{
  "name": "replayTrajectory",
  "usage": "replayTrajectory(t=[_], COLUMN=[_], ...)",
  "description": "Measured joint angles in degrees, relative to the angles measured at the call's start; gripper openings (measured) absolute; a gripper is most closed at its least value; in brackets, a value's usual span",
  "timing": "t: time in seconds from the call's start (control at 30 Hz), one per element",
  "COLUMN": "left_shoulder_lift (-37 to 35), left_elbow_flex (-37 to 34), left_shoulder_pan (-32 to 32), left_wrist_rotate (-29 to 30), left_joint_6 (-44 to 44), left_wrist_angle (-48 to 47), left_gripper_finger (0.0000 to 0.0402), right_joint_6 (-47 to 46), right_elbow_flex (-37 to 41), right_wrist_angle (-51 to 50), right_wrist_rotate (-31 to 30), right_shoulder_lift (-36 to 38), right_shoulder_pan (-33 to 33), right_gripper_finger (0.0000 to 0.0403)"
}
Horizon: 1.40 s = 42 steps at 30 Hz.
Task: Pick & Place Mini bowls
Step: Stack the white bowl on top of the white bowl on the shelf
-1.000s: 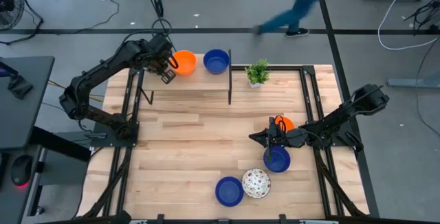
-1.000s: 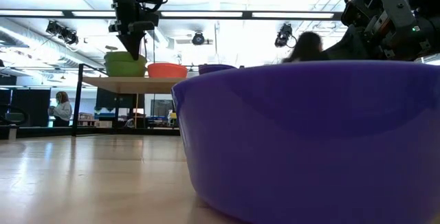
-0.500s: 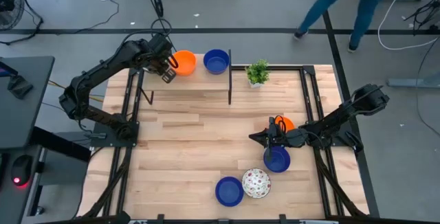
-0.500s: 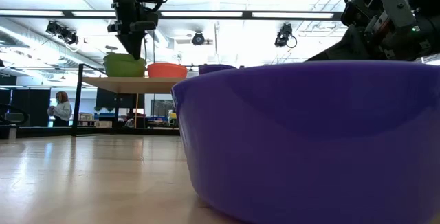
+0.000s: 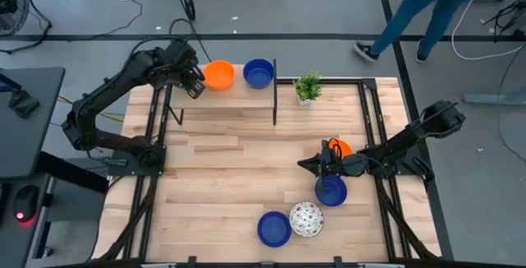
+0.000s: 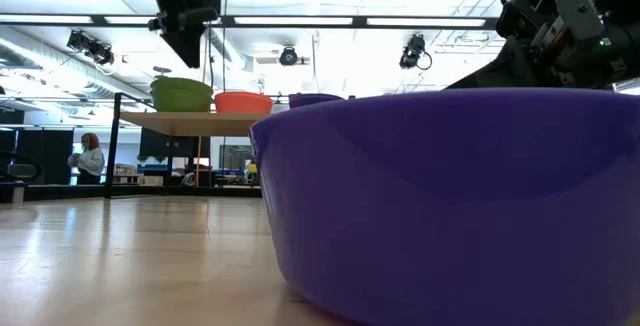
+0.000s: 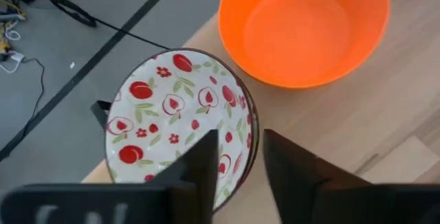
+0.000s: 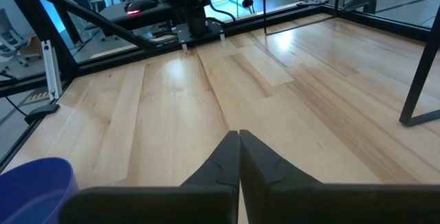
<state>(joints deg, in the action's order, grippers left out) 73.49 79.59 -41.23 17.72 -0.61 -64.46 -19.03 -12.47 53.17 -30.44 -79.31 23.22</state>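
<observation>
Beside floral bowl [image 7: 180, 117]: orange bowl [image 7: 304, 26].

You will find no legible text, label, brand, number or sign in any view: the bowls, table, arms and room beyond carry nothing you can read

left gripper [image 5: 194, 88]: risen and drawn back, clear of orange bowl [image 5: 219, 75] | person [image 5: 427, 5]: walked on past the counter's far right corner
</observation>
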Motion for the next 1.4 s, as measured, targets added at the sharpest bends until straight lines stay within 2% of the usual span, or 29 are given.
replayTrajectory(t=[0.17,0.23,0.37,0.6,0.9,1.4], left_shoulder_lift=[-0.46,-0.46,-0.42,-0.39,-1.5,2.69], left_elbow_flex=[-1.61,-3.22,-6.12,-6.51,-2.16,-2.34], left_shoulder_pan=[-0.24,-0.39,-0.25,-0.16,0.89,-0.61], left_wrist_rotate=[-3.18,-4.05,-4.0,-3.3,-2.75,-1.31], left_joint_6=[-0.1,-0.54,-0.69,-1.55,0.17,0.24], left_wrist_angle=[0.07,0.84,3.21,4.36,5.79,3.58], left_gripper_finger=[0.0022,0.0008,0.0012,0.0005,0.0004,0.0003], right_joint_6=[0.0,0.0,0.0,-0.02,0.0,0.0], right_elbow_flex=[0.0,0.0,0.0,0.0,0.0,0.0], right_wrist_angle=[0.02,0.27,0.85,0.83,0.83,0.75], right_wrist_rotate=[0.0,0.0,0.0,-0.02,0.0,0.0], right_shoulder_lift=[0.0,0.0,0.0,0.0,0.0,0.0], right_shoulder_pan=[0.01,0.0,0.02,0.02,0.0,0.01], right_gripper_finger=[0.0006,0.0006,0.0006,0.0006,0.0006,0.0006])
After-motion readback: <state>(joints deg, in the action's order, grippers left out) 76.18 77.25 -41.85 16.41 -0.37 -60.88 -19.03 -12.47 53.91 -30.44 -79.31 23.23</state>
